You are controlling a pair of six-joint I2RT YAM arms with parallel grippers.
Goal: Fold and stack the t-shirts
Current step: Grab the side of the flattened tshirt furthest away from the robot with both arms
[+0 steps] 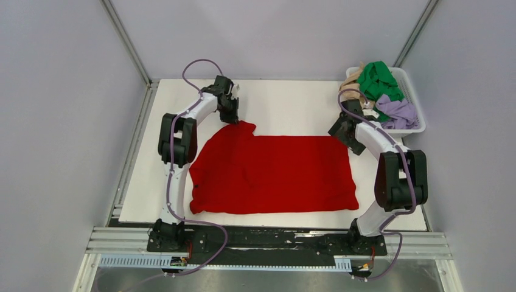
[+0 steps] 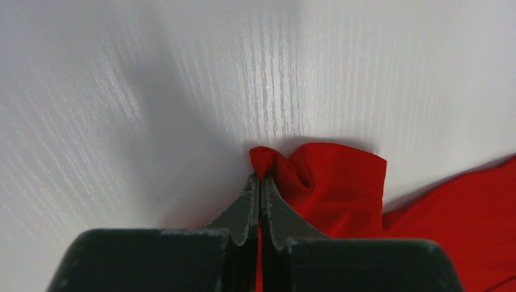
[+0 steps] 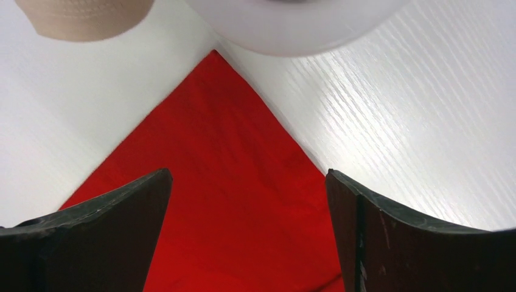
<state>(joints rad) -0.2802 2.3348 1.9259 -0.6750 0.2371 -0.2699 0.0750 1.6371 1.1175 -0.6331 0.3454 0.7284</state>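
Four t-shirts are in view, one of each colour. The red t-shirt (image 1: 271, 173) lies spread flat in the middle of the white table (image 1: 292, 103), between the two arms, with one sleeve reaching toward the far left. The other three sit bunched in the one white basket (image 1: 398, 74) at the far right corner of the table. The green t-shirt (image 1: 377, 79) is on top. The beige t-shirt (image 1: 352, 82) is at the basket's left edge and the lavender t-shirt (image 1: 398, 112) is at its near side.

There are two grippers. The left gripper (image 2: 260, 182) is down at the far left sleeve of the red t-shirt. Its two fingers are pressed together, pinching a small raised fold of the red cloth at the sleeve's edge. The sleeve puckers up around the tips, while the cloth beside it lies on the table.

The right gripper (image 3: 248, 176) hangs above the far right corner of the red t-shirt, near the basket. Its two fingers are spread wide, one on each side of the pointed corner, and they hold nothing. In the right wrist view, a strip of beige cloth and a rounded white shape show past that corner at the top edge.
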